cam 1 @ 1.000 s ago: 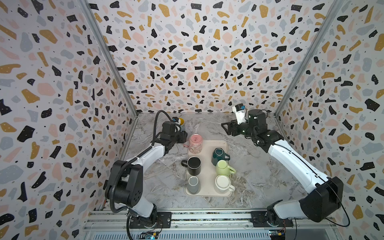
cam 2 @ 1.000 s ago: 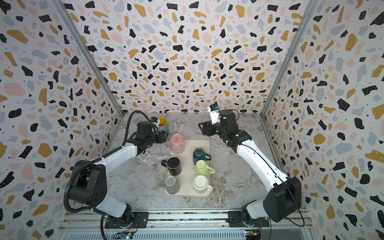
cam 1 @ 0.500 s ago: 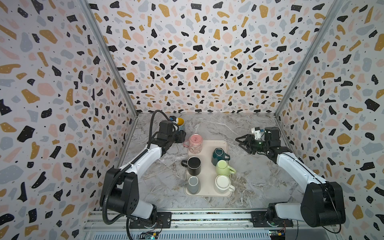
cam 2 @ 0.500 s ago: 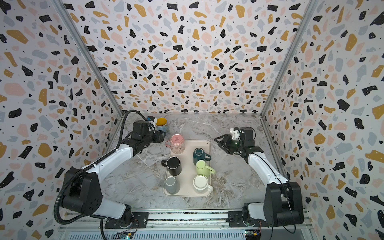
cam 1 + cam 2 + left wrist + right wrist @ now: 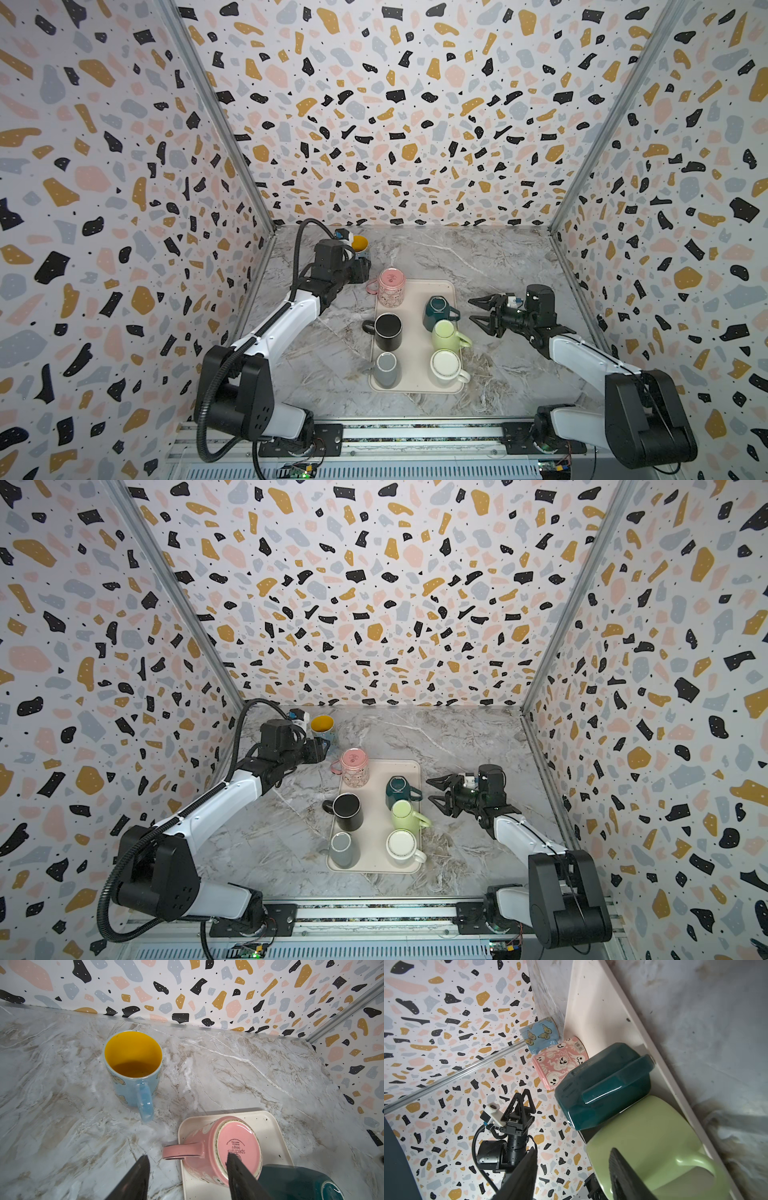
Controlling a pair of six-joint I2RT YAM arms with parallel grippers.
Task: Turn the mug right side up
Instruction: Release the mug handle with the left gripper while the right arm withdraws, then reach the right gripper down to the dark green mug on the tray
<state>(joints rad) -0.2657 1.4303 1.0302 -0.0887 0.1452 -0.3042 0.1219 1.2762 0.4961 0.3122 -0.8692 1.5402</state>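
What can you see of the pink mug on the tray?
The pink mug is glossy and ceramic-looking, with white ghosts and pumpkins and a barcode sticker near its rim. It stands upside down on the far left corner of the tray, printed base up, with its handle overhanging the tray edge toward the open left gripper, which holds nothing.

pink mug base [image 5: 239,1142], seemingly "spectrum designz"

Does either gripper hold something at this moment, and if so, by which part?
Nothing is held. The left gripper is open near the pink mug, not closed on it; the right gripper is open and empty.
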